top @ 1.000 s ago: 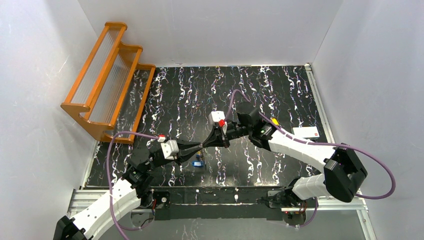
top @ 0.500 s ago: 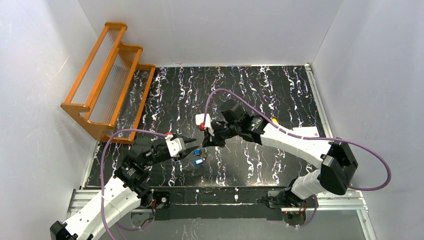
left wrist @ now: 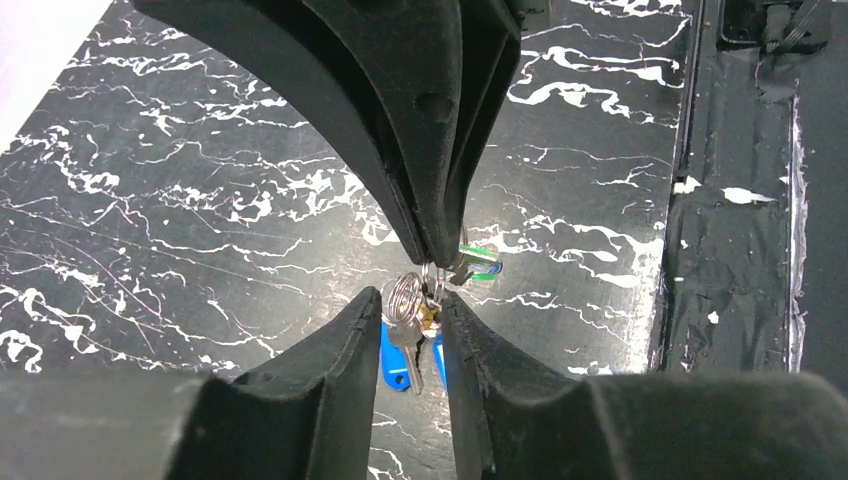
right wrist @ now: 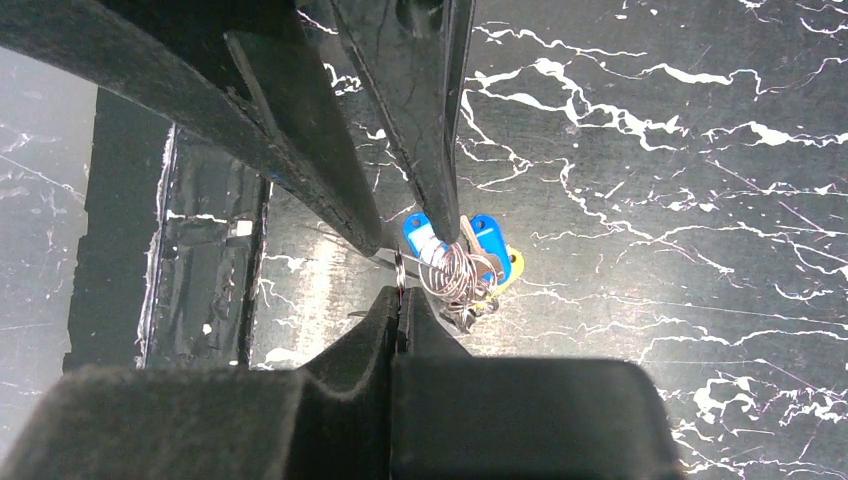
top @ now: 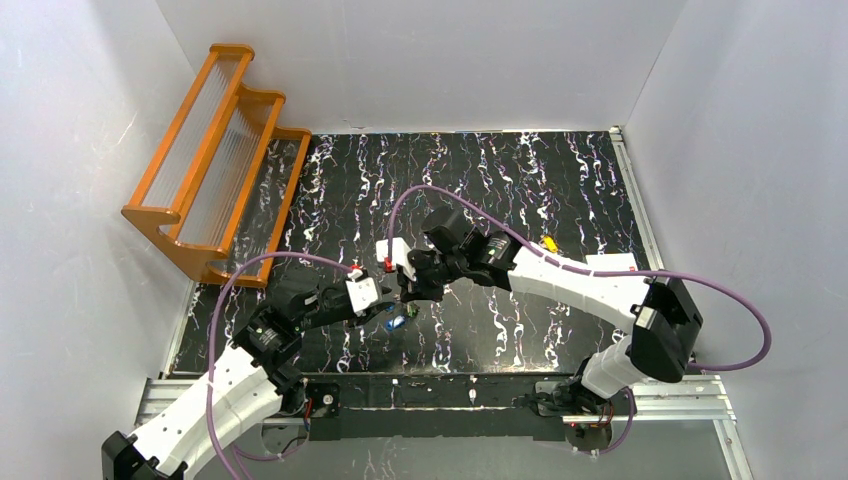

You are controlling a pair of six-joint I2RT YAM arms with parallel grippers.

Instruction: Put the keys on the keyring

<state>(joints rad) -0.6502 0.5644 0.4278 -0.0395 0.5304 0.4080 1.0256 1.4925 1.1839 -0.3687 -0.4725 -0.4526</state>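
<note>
Right gripper (right wrist: 398,300) closed on the keyring (right wrist: 455,272), with the keys (left wrist: 400,355) hanging from it.

The keyring is pinched by its thin wire loop at the tips of the right gripper, over the near middle of the surface (top: 500,180). On its coil I see blue, green and yellow heads, so in my judgement the threading is mostly done. The blue key has its long axis running from the coil toward the near edge, with the head away from the ring. The green one sticks out to the side. The left gripper (left wrist: 410,308) is partly open, with one finger on each side of the bundle; whether the pads touch it I cannot tell. A small yellow thing (top: 548,242) lies on the surface beside the right arm, too small to say if it is one more key to put on.
</note>
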